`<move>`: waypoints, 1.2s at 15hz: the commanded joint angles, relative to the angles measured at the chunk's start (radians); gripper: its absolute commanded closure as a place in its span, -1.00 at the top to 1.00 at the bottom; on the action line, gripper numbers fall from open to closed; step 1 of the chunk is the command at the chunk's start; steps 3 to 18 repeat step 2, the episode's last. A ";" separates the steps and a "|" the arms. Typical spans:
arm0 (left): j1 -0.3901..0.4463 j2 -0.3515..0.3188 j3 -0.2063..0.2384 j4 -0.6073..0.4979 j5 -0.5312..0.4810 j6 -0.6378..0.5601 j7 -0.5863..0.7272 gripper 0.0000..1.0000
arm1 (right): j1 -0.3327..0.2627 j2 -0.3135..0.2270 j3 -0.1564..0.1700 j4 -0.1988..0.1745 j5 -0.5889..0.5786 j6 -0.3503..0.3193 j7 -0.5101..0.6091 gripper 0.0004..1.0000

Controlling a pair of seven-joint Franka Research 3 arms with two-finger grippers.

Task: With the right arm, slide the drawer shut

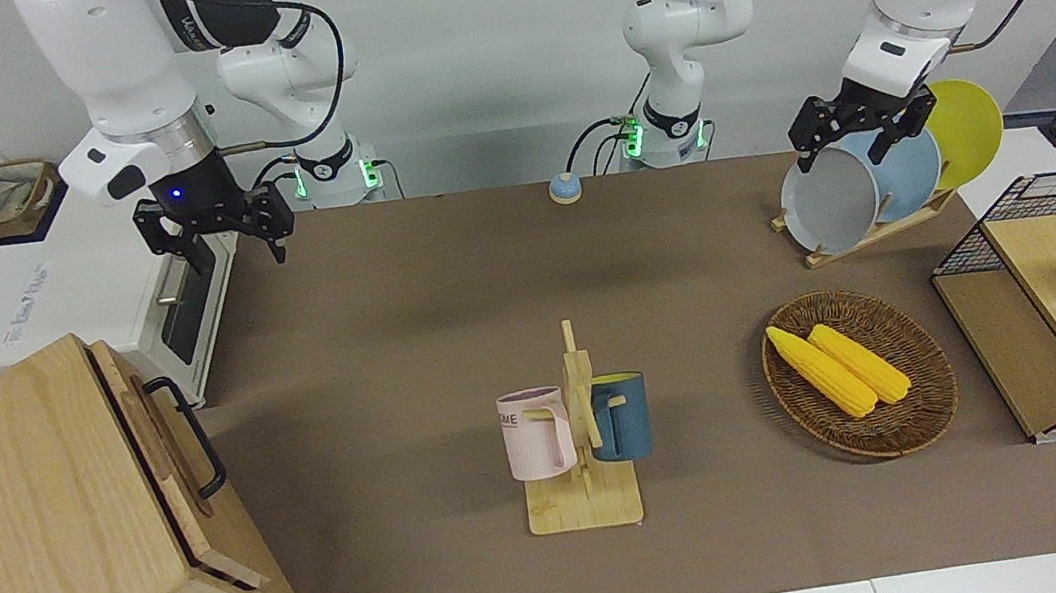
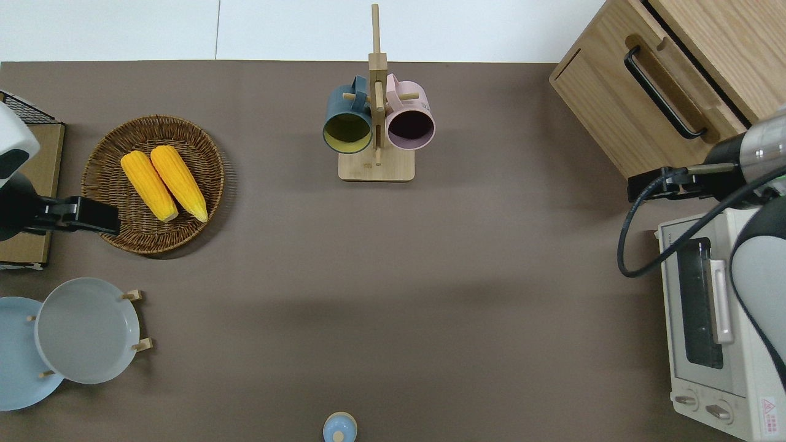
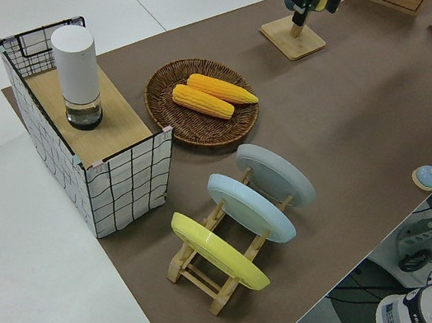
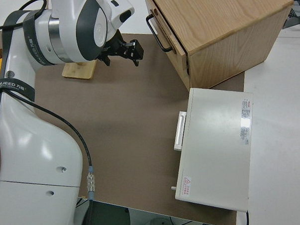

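Observation:
The drawer point(image 1: 166, 452) with its black loop handle point(image 2: 663, 92) sits in the big wooden cabinet point(image 1: 34, 538) at the right arm's end of the table. Its thick front panel point(image 4: 169, 39) stands a little out from the cabinet body, and a dark gap shows there. My right gripper point(image 2: 635, 184) hangs open and empty over the table beside the cabinet's corner nearest the robots. It is between the cabinet and the toaster oven, apart from the handle, and also shows as right gripper point(image 1: 241, 256) and right gripper point(image 4: 123, 59). The left arm is parked, its left gripper point(image 1: 841, 155) open.
A white toaster oven point(image 2: 706, 319) stands nearer the robots than the cabinet. Mid-table are a mug rack point(image 2: 376, 166) with two mugs and a small blue knob point(image 2: 339, 426). Toward the left arm's end are a corn basket point(image 2: 110, 153), a plate rack point(image 1: 872, 229) and a wire-mesh box point(image 1: 1053, 303).

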 commanded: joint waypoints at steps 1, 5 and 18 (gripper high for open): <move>0.005 0.011 -0.007 0.024 0.017 -0.020 0.010 0.99 | -0.002 0.020 0.006 0.035 -0.014 -0.027 -0.018 0.97; 0.005 0.011 -0.007 0.024 0.017 -0.020 0.010 0.99 | -0.002 0.020 0.006 0.035 -0.012 -0.027 -0.018 0.97; 0.005 0.011 -0.007 0.024 0.017 -0.020 0.010 0.99 | -0.002 0.020 0.006 0.035 -0.012 -0.027 -0.018 0.97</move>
